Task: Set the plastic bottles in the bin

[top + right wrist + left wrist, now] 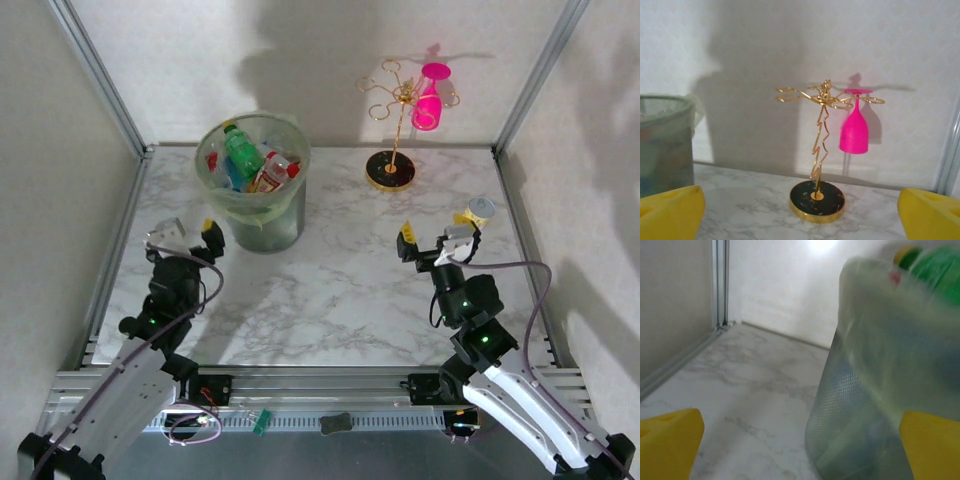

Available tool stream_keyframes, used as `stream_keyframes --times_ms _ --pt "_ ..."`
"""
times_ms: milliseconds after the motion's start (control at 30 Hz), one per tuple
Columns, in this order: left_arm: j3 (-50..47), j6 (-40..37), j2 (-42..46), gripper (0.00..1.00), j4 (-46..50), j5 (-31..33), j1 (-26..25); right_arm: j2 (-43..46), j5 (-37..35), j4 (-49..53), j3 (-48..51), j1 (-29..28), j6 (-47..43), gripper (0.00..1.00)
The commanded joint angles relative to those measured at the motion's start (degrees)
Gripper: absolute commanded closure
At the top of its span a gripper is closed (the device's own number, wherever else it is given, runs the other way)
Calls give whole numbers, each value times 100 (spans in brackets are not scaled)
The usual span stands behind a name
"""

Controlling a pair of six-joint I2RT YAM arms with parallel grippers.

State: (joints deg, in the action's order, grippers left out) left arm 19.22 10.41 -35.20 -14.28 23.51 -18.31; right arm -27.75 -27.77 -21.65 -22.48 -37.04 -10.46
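Gold rack [390,170], hanging pink glass [428,106], marble table [340,285]

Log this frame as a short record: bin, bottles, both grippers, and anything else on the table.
bin: upright, far left of the table, pale liner folded over its rim
bottles: several piled inside the bin, green bottle on top
left gripper: open, empty, just left of the bin
right gripper: open, empty, on the right side, facing the stand
stand: gold wire, dark round base, far right
pink glass: hanging upside down from the stand
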Motion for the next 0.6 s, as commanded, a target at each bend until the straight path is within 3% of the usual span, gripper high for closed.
stream_keyframes --times_ms 0,100,167,233,333,400,567 --pt "-945 -119 74 0 -1922 -94 91 -86 -287 -1779 532 188 -752 1" --pt "-1141 -67 -785 0 -2711 113 331 -598 -33 -2159 738 737 -622 1" --pt "-854 -671 -1682 0 -2774 -290 475 -1022 -86 -2442 944 1125 -106 1" --pt "-798 -604 -2463 0 -3117 -41 574 -1548 281 -2678 917 1496 302 1" --pt "-1082 -477 -3101 1 -4078 -56 743 -2395 57 -3230 837 1610 297 1" --pt "-988 -573 -3383 1 -4324 -513 851 -2768 372 -3274 693 1748 243 1" --pt "-733 -768 -4222 1 -5191 -868 1059 -3841 249 -3192 617 2323 585 1"
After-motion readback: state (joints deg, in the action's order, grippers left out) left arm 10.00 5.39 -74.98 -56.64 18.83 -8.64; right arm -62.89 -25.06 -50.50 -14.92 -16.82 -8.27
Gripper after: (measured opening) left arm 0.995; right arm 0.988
